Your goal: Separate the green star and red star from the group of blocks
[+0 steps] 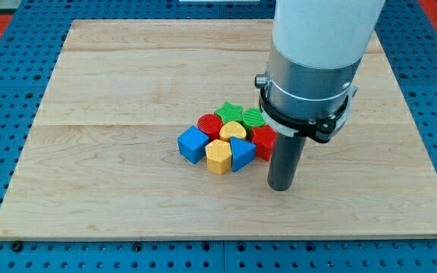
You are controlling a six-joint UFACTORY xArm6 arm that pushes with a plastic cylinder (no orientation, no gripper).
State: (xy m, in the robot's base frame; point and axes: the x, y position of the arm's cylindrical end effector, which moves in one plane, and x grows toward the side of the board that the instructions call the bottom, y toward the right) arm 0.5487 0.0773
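Observation:
A tight group of blocks sits just right of the board's middle. The green star [229, 112] is at the group's top, with a round green block [253, 117] to its right. The red star [264, 141] is on the group's right side, partly hidden by my rod. A round red block [209, 124], a yellow heart [233, 130], a blue cube [193, 144], a yellow hexagon [218, 156] and a blue triangular block [242, 153] fill the rest. My tip [281, 186] rests on the board just to the lower right of the red star.
The wooden board [127, 91] lies on a blue perforated table [6, 91]. The arm's large white and grey body [313, 68] hangs over the board's upper right and hides part of it.

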